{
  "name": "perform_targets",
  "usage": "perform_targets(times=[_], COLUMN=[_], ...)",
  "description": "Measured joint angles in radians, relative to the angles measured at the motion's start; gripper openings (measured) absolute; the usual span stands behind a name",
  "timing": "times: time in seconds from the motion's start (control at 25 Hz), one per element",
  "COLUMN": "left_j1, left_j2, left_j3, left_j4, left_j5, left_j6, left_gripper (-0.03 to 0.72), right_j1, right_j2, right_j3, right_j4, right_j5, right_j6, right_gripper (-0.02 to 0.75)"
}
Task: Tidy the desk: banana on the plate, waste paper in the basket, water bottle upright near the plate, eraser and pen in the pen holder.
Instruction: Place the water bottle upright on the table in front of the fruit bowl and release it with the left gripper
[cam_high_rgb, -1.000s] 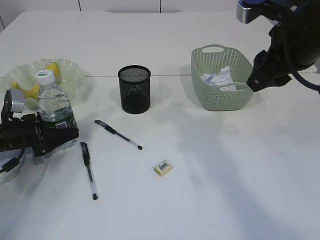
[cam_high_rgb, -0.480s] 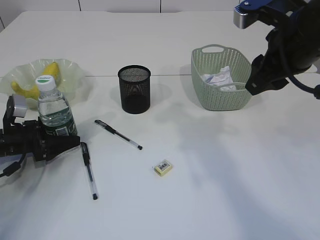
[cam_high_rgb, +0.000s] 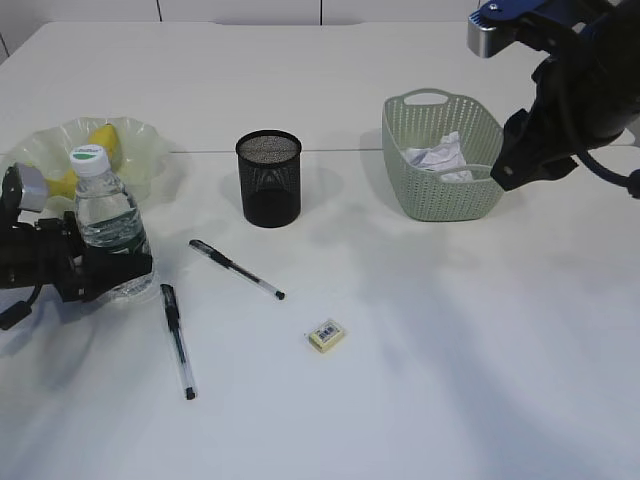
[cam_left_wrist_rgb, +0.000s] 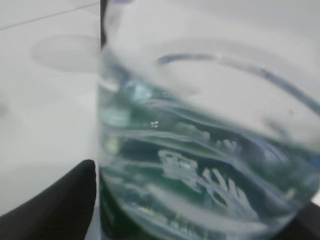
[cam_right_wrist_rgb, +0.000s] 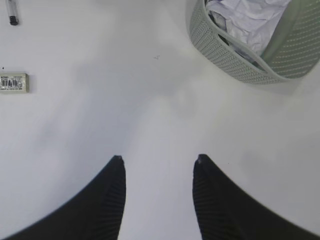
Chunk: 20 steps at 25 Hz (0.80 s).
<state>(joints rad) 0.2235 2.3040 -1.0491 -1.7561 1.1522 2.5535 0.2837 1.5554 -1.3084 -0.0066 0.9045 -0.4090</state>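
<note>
Water bottle: the water bottle (cam_high_rgb: 106, 222) stands upright on the counter (cam_high_rgb: 450, 350), white cap on top, dark green label low on its body, just in front of the plate; in the left wrist view it (cam_left_wrist_rgb: 200, 145) fills most of the picture, blurred and very close.
Left claw: the left claw (cam_high_rgb: 112, 272) lies low at the bottle's base, its black fingers on either side of the bottle; the jaws stand wide apart, and whether a pad touches the bottle cannot be told.
Plate: the pale-green ruffled plate (cam_high_rgb: 150, 150) sits at the far left of the counter, behind the bottle.
Banana: the banana (cam_high_rgb: 95, 145) lies in the plate, partly hidden by the bottle.
Pen holder: the black mesh pen holder (cam_high_rgb: 268, 178) stands upright near the middle, well apart from the plate; its inside cannot be seen.
Pens: one pen (cam_high_rgb: 236, 269) lies slantwise in front of the holder; a second pen (cam_high_rgb: 177, 340) lies to its left, one end near the left claw.
Eraser: the cream eraser (cam_high_rgb: 327, 335) lies flat on the counter, label up, right of the pens; the right wrist view shows it (cam_right_wrist_rgb: 13, 82) at its left edge.
Basket: the sage-green basket (cam_high_rgb: 440, 185) stands at the right, crumpled waste paper (cam_high_rgb: 437, 158) inside it.
Right claw: the right claw (cam_right_wrist_rgb: 159, 165) hangs raised above bare counter beside the basket, fingers parted, nothing between them.
</note>
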Motion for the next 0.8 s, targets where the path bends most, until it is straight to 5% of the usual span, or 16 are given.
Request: perform_targets(times=[0.8], left_j1=[0.002], left_j2=[-0.152], left_j3=[0.004], left_j4=[0.049], left_j5=[0.0], left_j6=[-0.096], left_gripper=[0.624], right_j1=[0.0], right_j2=[0.002], right_j3=[0.0], right_j4=[0.0], right_j5=[-0.004], right_j6=[0.0], right_gripper=[0.333])
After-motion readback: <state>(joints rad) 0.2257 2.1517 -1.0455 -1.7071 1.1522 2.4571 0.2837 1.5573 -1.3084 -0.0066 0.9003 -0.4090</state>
